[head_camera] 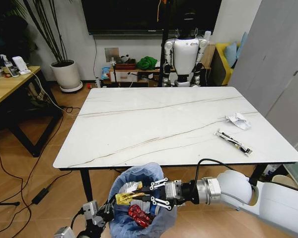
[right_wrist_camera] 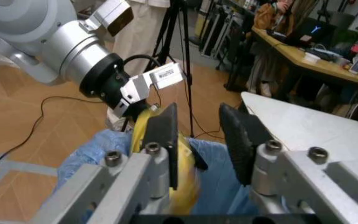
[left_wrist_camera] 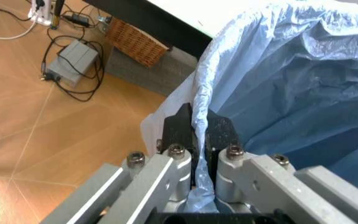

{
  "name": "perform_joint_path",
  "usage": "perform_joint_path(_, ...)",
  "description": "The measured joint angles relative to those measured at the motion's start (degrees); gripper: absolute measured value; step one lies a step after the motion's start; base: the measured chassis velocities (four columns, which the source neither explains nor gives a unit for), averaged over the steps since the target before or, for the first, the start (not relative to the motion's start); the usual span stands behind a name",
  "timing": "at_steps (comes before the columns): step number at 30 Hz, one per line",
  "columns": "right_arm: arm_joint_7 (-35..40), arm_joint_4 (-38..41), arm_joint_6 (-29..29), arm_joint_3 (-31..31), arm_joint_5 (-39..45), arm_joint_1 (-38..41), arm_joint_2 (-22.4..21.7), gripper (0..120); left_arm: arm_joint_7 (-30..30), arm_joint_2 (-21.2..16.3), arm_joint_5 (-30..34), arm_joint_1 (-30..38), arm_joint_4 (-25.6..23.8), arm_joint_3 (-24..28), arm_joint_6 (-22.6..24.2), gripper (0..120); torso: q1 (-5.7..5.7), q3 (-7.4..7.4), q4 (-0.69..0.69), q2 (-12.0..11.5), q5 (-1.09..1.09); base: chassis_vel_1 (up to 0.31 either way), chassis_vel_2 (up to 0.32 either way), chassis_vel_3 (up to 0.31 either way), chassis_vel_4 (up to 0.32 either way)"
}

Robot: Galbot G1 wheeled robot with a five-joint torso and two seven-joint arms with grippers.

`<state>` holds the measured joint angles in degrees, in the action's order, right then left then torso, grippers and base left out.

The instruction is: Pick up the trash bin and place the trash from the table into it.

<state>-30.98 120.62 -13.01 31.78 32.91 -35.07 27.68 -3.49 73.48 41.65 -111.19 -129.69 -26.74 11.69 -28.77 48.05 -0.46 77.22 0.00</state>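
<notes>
The bin (head_camera: 136, 208) hangs just below the near edge of the table (head_camera: 139, 124), a little to the left of the table's middle, and it is held there by the left gripper (left_wrist_camera: 199, 135), whose two dark pads are pressed together on the rim of the blue bag, so the jaws are closed with only the thin plastic between them. I judge that the bin is kept this close to the table edge so that the other arm has a short way from the top to the mouth of the bin. The right gripper (head_camera: 141, 195) is over the bin's mouth, coming from the right side, and its jaws stand apart; the yellow wrapper (head_camera: 127, 198) lies beside one finger, touching or nearly touching it, but the pads do not squeeze it, so it seems to be let go into the bin. Inside the bin, under the wrapper, there is a crushed red wrapper (head_camera: 138, 215). On the table, far to the right and well apart from the bin, two pieces remain: a white crumpled tissue (head_camera: 238, 120) and, nearer to the front edge, a long thin strip of scrap (head_camera: 233, 141). So the task is partly done, in my opinion.
</notes>
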Motion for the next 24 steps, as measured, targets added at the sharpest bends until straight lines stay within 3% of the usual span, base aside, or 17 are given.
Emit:
perform_joint_path(9,1.03,-1.86,-1.53,-3.48,0.76,-1.98,0.84,53,0.05,0.58,-0.52,-0.38,-0.15,-0.07,0.00,0,0.00,0.00,0.00,0.01,-0.01,0.000,0.000,0.000,0.000)
perform_joint_path(11,2.53,-3.08,-1.88,-8.43,3.27,-3.59,1.69,65,0.08,0.68,-0.74,-0.66,-0.35,-0.16,-0.02,0,0.00,0.00,0.01,0.01,-0.01,0.000,0.000,0.000,0.000)
perform_joint_path(13,3.13,-3.33,-1.84,-9.73,3.93,-4.06,1.91,68,0.09,0.69,-0.75,-0.72,-0.41,-0.21,-0.02,0,0.00,0.00,0.00,0.00,-0.02,0.000,0.000,0.000,0.000)
perform_joint_path(17,4.98,-5.51,0.72,-20.65,10.80,-9.79,2.92,87,0.20,0.84,-0.77,-1.10,-1.11,-0.80,-0.18,0,0.00,0.00,0.02,0.01,-0.02,0.000,0.000,0.000,0.000)
perform_joint_path(19,5.51,-5.82,1.29,-22.35,12.09,-11.12,3.08,89,0.23,0.85,-0.75,-1.13,-1.20,-0.95,-0.19,0,0.00,0.00,0.01,0.01,0.00,0.000,0.000,0.000,0.000)
perform_joint_path(21,9.01,-7.25,3.14,-31.19,15.85,-17.12,4.68,98,0.37,0.82,-0.69,-1.30,-1.39,-1.49,-0.35,0,-0.01,0.00,0.00,0.01,0.01,0.000,0.000,0.000,0.000)
perform_joint_path(23,9.71,-7.88,3.58,-34.26,16.27,-18.93,5.55,99,0.41,0.76,-0.66,-1.35,-1.42,-1.56,-0.37,0,-0.01,0.00,0.00,0.01,-0.01,0.000,0.000,0.000,0.000)
perform_joint_path(24,10.39,-9.07,4.25,-39.98,16.79,-22.18,7.26,100,0.47,0.63,-0.63,-1.40,-1.43,-1.66,-0.39,0,-0.01,0.00,0.00,0.01,0.01,0.000,0.000,0.000,0.000)
